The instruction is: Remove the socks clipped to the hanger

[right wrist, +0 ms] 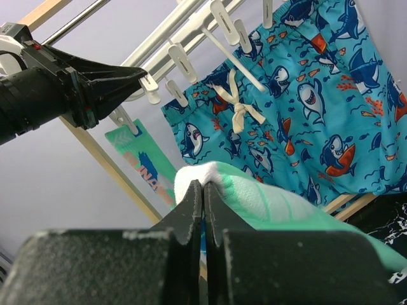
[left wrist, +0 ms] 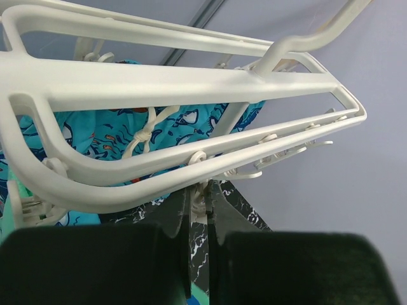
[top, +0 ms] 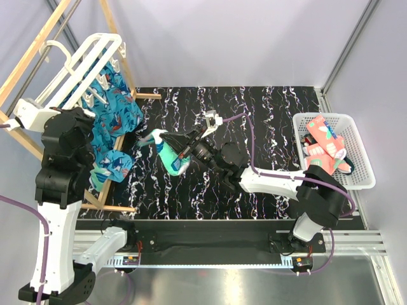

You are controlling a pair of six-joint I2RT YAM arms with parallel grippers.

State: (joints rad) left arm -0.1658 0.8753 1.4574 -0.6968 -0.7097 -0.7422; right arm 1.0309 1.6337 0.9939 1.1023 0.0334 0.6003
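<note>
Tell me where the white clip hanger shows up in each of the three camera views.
Top external: the hanger sits upper left, tilted.
Left wrist: it fills the upper half, bars seen from below.
Right wrist: top centre, only some bars and dangling clips.
Shared landmark: the shark-print shorts hanging beneath it in every view.

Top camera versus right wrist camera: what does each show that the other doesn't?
Top only: the white basket at far right, holding coral-pink socks. Right wrist only: a clear view of a second mint sock with coral and blue print, still clipped under the hanger. Both: the hanger, the shark-print shorts, and the right tool shut on a mint-green sock.
</note>
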